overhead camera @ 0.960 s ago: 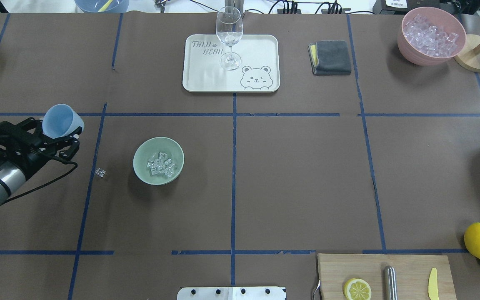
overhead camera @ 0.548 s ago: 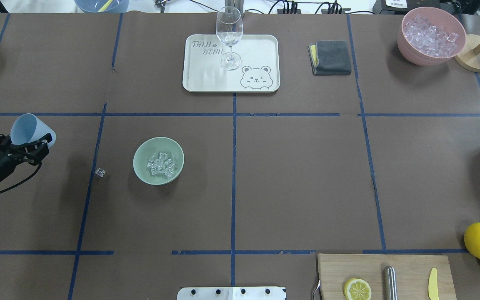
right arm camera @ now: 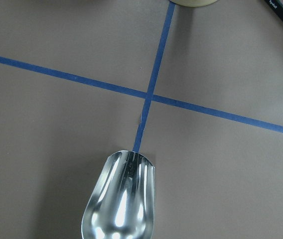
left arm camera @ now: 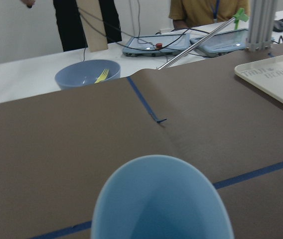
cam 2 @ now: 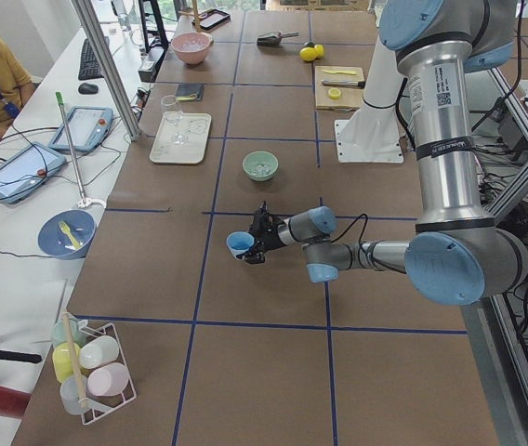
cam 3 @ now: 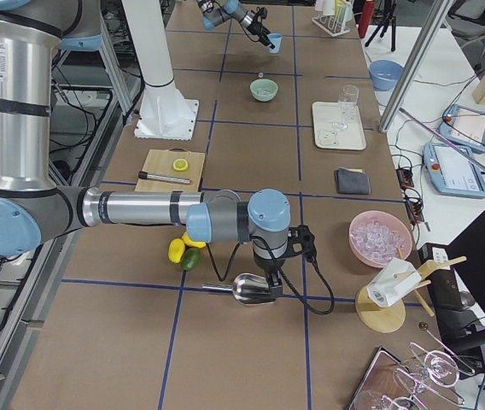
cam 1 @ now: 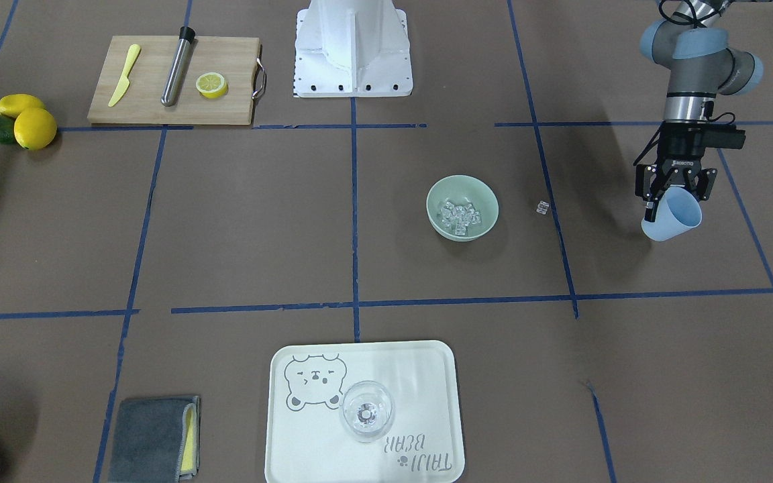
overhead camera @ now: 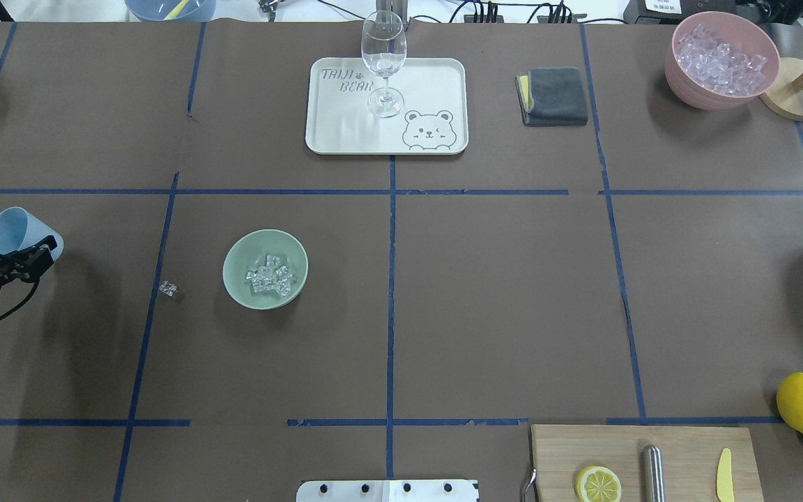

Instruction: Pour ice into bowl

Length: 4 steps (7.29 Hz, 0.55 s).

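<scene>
Left tool (cam 1: pixel 675 201) grips the empty blue cup (cam 1: pixel 674 221) near the bench's left edge. Ice (cam 1: pixel 460 216) lies in the bowl (cam 1: pixel 487 225). A stray cube (cam 1: pixel 543 207) beside it may be left behind, since pouring cannot recover it.

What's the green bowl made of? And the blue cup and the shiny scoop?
The bowl looks like plastic: smooth, pale mint, matte with no glare. The blue cup seems to be plastic too, thin-walled and dull. The scoop is probably polished metal, since it mirrors the light in bright streaks.
</scene>
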Tool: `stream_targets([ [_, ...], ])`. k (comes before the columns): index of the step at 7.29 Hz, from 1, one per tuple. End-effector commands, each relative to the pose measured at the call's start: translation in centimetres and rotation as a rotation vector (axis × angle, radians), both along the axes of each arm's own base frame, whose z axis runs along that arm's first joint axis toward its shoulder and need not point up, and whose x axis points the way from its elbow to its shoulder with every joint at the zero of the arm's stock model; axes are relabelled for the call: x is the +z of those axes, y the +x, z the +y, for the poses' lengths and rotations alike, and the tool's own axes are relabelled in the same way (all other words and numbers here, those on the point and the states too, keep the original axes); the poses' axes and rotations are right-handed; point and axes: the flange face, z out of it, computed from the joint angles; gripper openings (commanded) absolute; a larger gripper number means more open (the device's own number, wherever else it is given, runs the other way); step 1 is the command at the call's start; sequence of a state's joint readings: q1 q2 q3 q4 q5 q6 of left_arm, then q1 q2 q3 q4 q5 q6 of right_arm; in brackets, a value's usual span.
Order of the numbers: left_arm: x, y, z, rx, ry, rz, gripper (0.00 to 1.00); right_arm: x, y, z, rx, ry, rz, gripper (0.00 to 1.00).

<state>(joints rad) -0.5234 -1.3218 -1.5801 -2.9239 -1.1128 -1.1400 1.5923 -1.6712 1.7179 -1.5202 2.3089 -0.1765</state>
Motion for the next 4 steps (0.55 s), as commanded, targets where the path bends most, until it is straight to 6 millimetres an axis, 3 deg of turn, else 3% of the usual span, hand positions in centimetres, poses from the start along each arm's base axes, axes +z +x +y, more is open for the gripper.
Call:
stream_targets([
  [1, 0.96, -1.04, 0.62, 0.001, -0.014, -0.024, 0.00, 0.04, 0.00, -0.02, -0.001, 0.000, 0.000, 1.00],
  [4, 0.98, -0.63, 0.81, 0.033, 0.002, -0.058, 0.00, 0.05, 0.01, -0.03, -0.002, 0.001, 0.002, 1.00],
])
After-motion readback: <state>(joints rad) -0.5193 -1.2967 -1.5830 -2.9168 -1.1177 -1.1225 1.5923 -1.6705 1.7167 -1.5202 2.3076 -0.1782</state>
